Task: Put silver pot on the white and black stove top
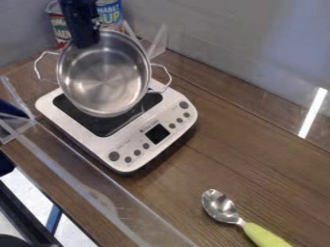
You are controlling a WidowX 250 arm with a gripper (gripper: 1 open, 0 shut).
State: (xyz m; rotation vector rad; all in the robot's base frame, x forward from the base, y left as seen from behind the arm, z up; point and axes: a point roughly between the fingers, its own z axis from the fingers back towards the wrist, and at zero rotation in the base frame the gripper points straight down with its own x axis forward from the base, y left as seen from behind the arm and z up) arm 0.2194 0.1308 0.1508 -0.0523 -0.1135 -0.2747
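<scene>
Shiny round steel pot [103, 77], tilted, two side handles

And there it is, on the can at the back, a can with a colourful label [110, 13]: the letters "UP" read out in pale capitals, the rest of the word too unclear to call!

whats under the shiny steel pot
The black square heating surface of the white cooktop shows around the shiny steel pot; whatever lies directly behind the pot is covered
</scene>
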